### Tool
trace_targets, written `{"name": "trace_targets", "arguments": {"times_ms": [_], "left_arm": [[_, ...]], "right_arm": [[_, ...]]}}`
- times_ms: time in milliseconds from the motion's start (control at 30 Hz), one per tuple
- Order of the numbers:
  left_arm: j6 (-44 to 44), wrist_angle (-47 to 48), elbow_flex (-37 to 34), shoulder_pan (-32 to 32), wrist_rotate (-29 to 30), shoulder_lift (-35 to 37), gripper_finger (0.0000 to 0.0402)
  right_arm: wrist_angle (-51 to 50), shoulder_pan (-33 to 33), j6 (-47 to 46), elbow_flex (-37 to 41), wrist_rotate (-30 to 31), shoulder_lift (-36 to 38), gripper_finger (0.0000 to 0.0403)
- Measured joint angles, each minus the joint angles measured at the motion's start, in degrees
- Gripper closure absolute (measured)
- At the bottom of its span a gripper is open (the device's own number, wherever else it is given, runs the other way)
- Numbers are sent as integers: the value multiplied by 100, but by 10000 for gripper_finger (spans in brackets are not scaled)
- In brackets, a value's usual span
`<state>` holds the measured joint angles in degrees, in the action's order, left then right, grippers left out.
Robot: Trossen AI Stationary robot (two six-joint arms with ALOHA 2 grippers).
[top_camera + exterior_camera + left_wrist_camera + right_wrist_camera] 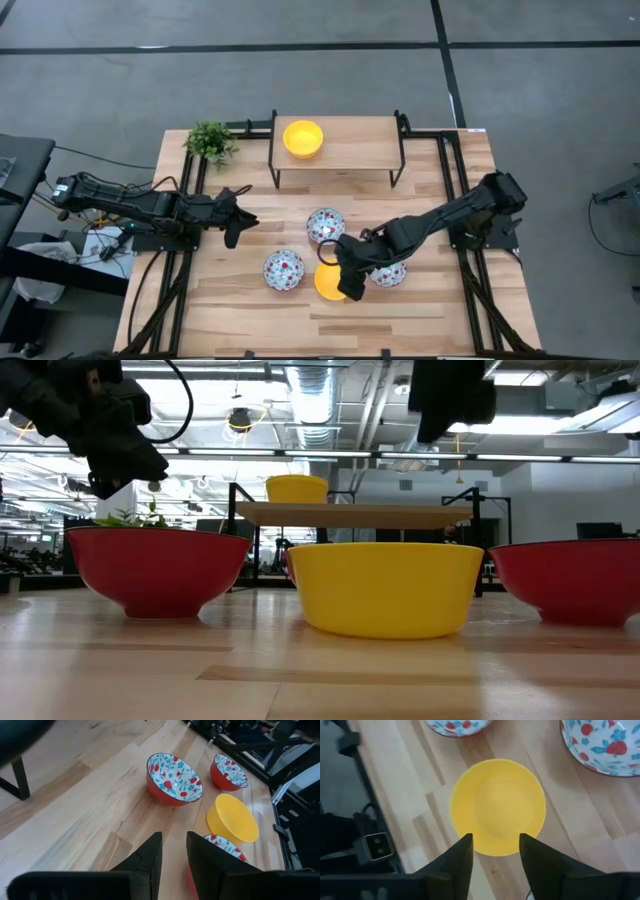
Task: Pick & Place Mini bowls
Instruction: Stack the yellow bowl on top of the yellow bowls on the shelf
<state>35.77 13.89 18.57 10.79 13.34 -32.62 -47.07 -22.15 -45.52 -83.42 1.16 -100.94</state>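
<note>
The right gripper (491, 851) was held above a yellow mini bowl (498, 806) on the table, fingers spread and nothing gripped. 3 floral mini bowls (326, 225) were set around it, and 1 yellow bowl (302, 138) was placed on the wooden shelf (360, 148). The left gripper (174, 851) was kept slightly open near the table's left side.

1. Right arm reaches in from the table's right side, elbow bent, wrist pitched down over the front centre.
2. Right gripper (349, 283) hangs above the tabletop, fingers (456, 861) spread apart.
3. Left arm lies low along the left side; left gripper (233, 229) aloft, fingers (148, 860) slightly parted.
</note>
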Motion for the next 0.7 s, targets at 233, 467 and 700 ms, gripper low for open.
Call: {"name": "trace_targets", "arguments": {"times_ms": [233, 467, 700], "left_arm": [[0, -57, 0, 0, -3, 0, 314], [-176, -127, 0, 0, -8, 0, 314], [-256, -250, -4, 2, -69, -8, 314]], "right_arm": [[57, 169, 35, 3, -380, -360, 202], [128, 309, 9, 24, -375, -611, 191], [149, 349, 35, 24, -467, -904, 199]]}}
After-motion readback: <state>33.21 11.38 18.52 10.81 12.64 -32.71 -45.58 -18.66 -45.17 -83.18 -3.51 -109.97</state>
